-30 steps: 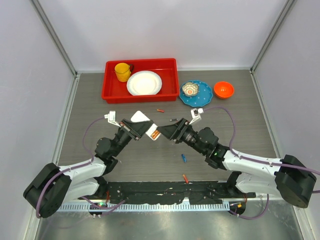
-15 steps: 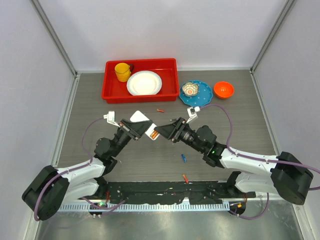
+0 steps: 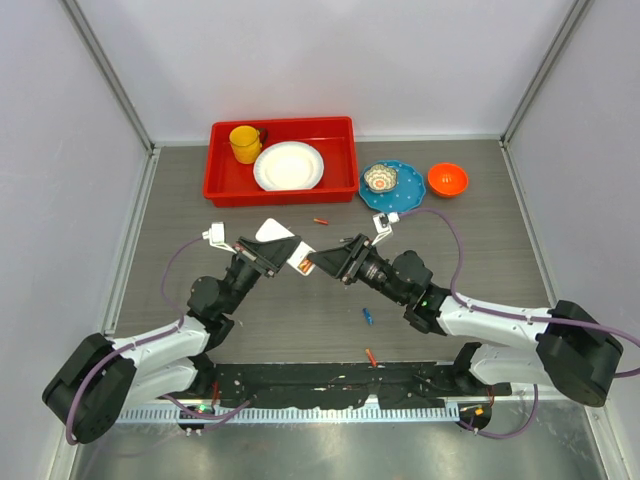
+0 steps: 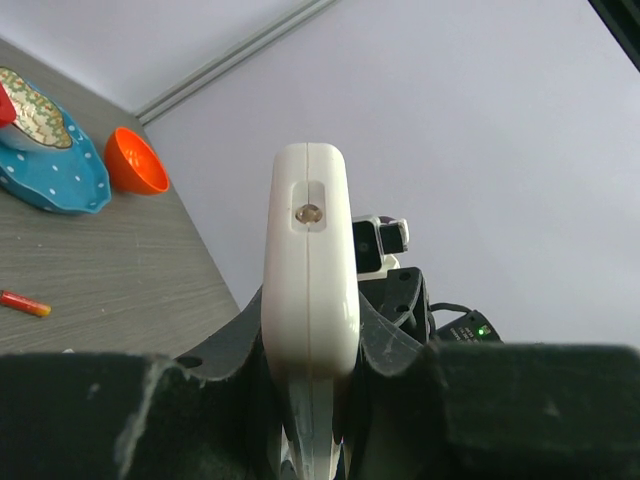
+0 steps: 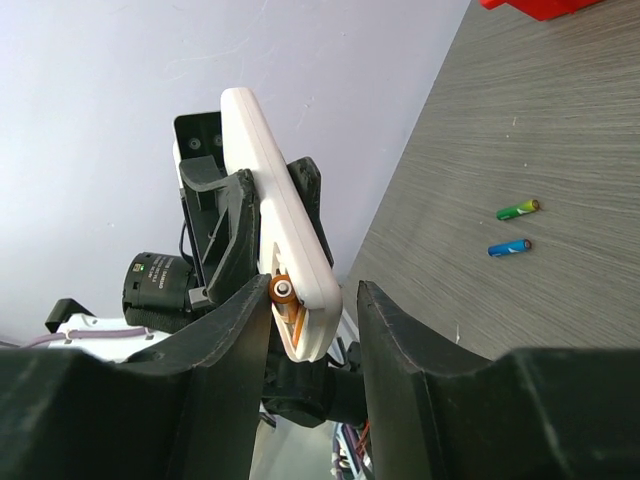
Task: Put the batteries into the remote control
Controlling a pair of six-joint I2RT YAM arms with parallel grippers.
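Above ctr of grey wood-grain desk (image 3: 480, 200), left hand (image 3: 283, 252) pinches flat white plastic remote control (image 4: 310, 260); right hand (image 5: 312, 305), fingers spread, straddles its end, slim orange battery (image 5: 283, 291) seated there. Loose blue battery (image 3: 368, 316) at 5 o'clock, red battery (image 3: 320, 220) at 12.

Red tray (image 3: 338, 150) holds yellow mug (image 3: 244, 143) and white plate (image 3: 289, 166) — blue plate (image 3: 408, 192), orange bowl (image 3: 447, 179) beside it.
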